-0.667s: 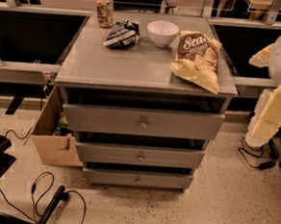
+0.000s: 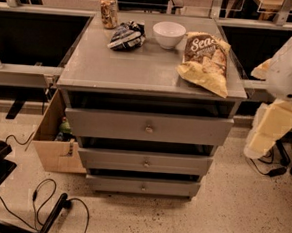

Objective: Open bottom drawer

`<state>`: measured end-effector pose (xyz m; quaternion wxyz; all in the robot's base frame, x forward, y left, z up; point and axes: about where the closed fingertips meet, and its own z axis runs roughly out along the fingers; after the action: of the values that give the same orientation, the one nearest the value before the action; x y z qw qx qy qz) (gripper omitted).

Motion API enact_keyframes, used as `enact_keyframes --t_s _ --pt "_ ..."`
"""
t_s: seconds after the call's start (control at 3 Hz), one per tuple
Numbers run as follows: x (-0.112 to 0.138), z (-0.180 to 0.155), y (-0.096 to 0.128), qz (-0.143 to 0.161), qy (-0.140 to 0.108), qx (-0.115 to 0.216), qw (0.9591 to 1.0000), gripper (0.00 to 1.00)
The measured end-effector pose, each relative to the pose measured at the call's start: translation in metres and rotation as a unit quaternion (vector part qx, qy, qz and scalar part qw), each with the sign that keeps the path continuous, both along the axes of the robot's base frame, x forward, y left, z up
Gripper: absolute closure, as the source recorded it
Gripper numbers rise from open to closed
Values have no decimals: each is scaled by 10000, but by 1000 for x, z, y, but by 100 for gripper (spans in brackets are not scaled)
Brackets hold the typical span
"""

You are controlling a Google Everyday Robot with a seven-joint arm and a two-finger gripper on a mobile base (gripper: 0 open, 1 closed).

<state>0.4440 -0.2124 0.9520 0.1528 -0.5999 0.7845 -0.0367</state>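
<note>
The grey cabinet has three drawers stacked down its front. The bottom drawer is the slimmest front, just above the floor, with a small round metal knob at its centre. It looks pushed in, and its inside is hidden. My gripper hangs on the white arm at the right edge of the view. It is right of the cabinet, level with the upper two drawers, well apart from the bottom knob and touching nothing.
On the cabinet top lie a can, a dark snack bag, a white bowl and a chip bag. An open cardboard box stands left of the cabinet. Cables lie on the floor.
The arm and gripper have shifted slightly left and down, nearer the cabinet's right side. The drawers have not moved.
</note>
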Motion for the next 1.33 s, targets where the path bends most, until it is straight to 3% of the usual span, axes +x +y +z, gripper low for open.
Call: enact_keyframes --t_s 0.33,0.67,1.0,1.33 --pt "7 -52 5 -54 73 -94 9999 0" --pt "17 -153 9 -111 122 -491 9987 0" --pt "20 -221 8 -134 138 -701 9974 0" --pt "16 -264 11 -285 179 -655 9973 0"
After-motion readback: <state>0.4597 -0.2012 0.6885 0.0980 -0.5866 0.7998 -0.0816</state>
